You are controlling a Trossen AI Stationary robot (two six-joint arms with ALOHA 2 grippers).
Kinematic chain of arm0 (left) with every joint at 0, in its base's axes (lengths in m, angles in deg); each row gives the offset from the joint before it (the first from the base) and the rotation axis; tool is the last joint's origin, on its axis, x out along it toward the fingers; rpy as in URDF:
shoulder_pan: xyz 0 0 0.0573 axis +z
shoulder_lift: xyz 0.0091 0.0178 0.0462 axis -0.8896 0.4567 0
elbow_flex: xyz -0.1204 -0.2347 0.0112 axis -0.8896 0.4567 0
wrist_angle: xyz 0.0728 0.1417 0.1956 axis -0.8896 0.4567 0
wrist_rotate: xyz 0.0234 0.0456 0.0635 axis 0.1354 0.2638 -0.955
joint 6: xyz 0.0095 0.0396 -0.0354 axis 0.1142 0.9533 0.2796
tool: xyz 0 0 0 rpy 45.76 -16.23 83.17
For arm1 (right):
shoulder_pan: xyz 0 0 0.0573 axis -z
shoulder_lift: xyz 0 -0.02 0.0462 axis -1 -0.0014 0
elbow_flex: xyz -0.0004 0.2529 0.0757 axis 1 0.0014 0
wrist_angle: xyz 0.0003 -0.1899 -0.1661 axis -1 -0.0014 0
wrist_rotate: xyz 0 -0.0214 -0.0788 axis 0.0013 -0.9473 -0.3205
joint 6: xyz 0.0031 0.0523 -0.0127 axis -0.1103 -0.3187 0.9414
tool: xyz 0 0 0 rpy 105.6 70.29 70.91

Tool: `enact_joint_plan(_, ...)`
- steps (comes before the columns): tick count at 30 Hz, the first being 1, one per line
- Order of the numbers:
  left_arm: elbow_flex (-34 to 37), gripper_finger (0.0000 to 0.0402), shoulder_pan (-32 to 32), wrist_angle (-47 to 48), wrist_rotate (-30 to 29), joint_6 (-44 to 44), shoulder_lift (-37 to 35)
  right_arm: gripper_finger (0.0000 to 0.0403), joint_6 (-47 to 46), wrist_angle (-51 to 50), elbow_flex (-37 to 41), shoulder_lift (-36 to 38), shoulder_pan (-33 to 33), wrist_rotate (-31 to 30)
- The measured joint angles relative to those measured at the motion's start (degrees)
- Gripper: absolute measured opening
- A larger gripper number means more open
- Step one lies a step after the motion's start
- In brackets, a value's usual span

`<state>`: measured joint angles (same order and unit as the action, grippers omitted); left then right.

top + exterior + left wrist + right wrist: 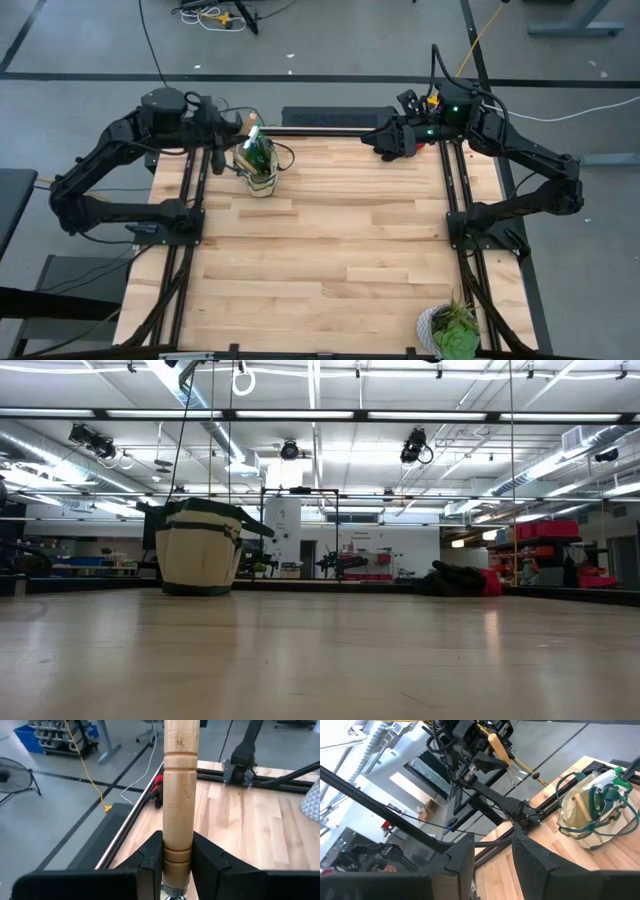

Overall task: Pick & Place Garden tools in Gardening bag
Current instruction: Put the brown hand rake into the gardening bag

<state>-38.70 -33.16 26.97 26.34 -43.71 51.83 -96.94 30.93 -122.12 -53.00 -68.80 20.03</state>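
Observation:
The beige gardening bag (258, 168) stands upright at the far left of the table, also in the low view (200, 548). A bright green white-handled piece (615, 777) and a wooden handle (580, 801) stick out of it. My left gripper (226, 130) is above the bag's far left side, shut on a wooden-handled tool (178, 795); its metal end is hidden. Red-and-black gloves (158, 790) lie at the table's far edge, also in the low view (462, 579). My right gripper (372, 140) is over that spot, mostly shut and empty (492, 852). My left gripper pinches the tool's wooden handle between its two fingers near the ringed end by the metal collar (177, 857). The fingers lie across the handle. The handle's free end (497, 747) sticks up at a slant, clear of the bag and the table.
A potted leafy plant in a grey pot (452, 330) stands at the table's near right corner. Dark rails (455, 190) run along the table's left and right sides. The light wooden table top (340, 250) stretches between the bag and the plant.

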Motion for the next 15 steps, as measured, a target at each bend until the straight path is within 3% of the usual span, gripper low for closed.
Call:
enact_joint_plan(5, 7.46, 0.0079, 0.0, -2.82, 0.7, -1.8, -0.53, 0.0132, 0.54, 0.0, 0.0, 0.0, 0.0, 0.0)
enact_joint_plan(15, 23.9, 0.008, 0.35, -23.62, -0.24, -3.26, -4.44, 0.0132, -0.48, 0.0, 0.0, 0.0, 0.0, 0.0)
